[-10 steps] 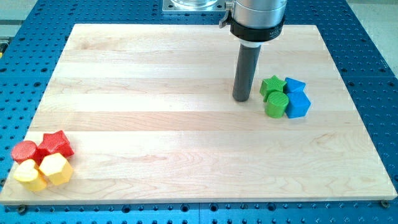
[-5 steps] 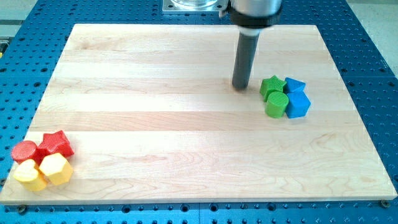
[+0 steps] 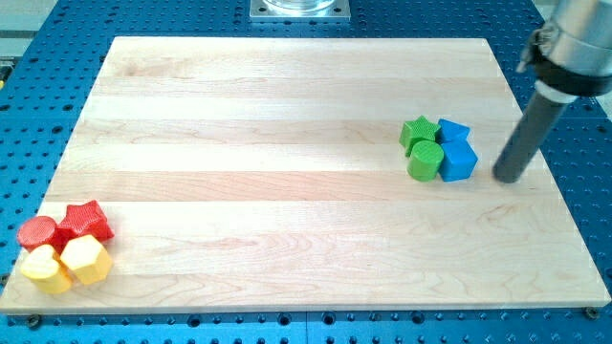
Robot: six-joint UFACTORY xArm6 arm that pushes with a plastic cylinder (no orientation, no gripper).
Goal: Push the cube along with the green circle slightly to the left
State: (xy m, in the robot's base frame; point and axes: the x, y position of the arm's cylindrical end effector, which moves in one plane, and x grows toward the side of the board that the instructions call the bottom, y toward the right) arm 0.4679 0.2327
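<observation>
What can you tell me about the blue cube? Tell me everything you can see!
The blue cube is a small, bright blue block that looks like smooth plastic. It sits flat on the wooden board, toward the view's right. The green circle presses against its left side, and another blue block sits just above it, touching. A green star is up and to its left. My tip stands to its right, a small gap away, not touching.
</observation>
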